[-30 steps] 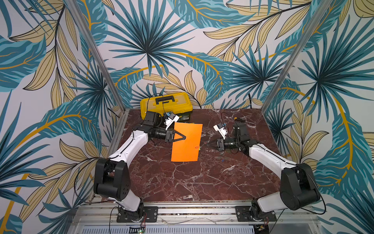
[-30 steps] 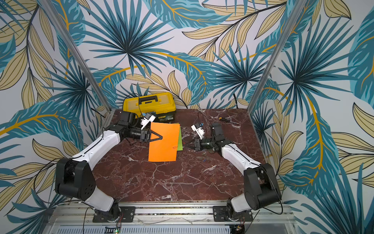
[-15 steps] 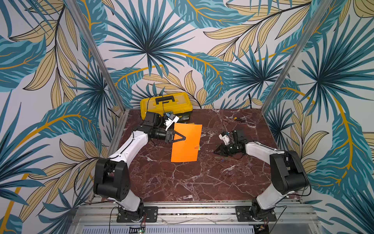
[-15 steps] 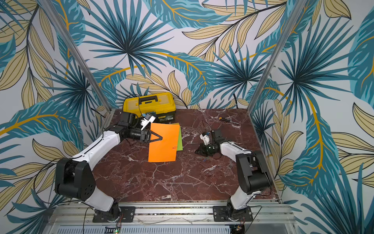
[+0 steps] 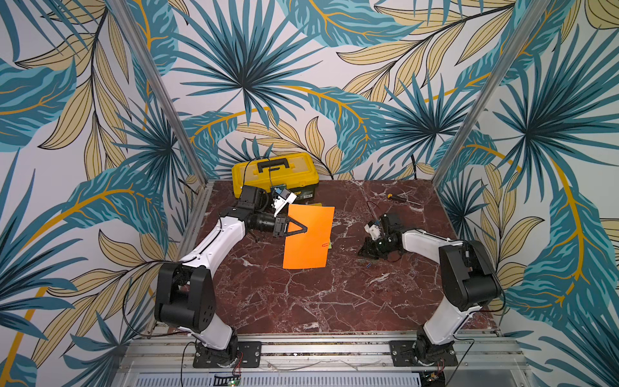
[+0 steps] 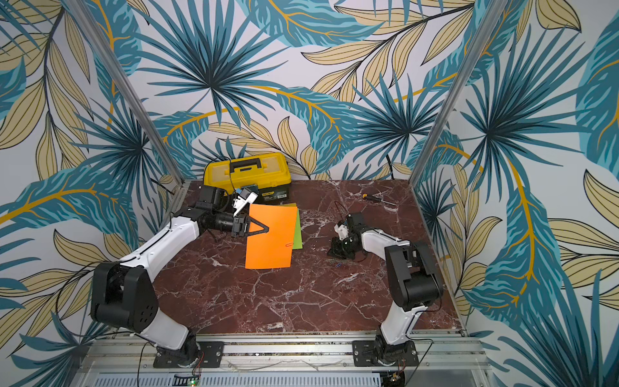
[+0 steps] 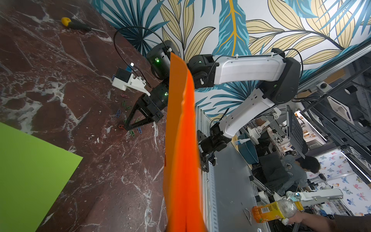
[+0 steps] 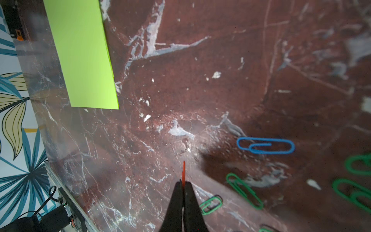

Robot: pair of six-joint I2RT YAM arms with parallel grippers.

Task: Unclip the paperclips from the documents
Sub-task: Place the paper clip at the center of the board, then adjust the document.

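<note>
Red wire pokes straight out past the tips of the right gripper (image 8: 183, 184). It is pinched tight on a red paperclip (image 8: 183, 170), low over the table (image 8: 200, 80), with loose paperclips (image 8: 265, 145) just beside it. The left gripper (image 5: 304, 230) is squeezed shut on one side edge of the orange sheet (image 5: 311, 254) and holds it up. A second red clip (image 5: 325, 244) sits on the sheet's other edge, the one facing the right gripper. I think the left arm is nearer to it.
</note>
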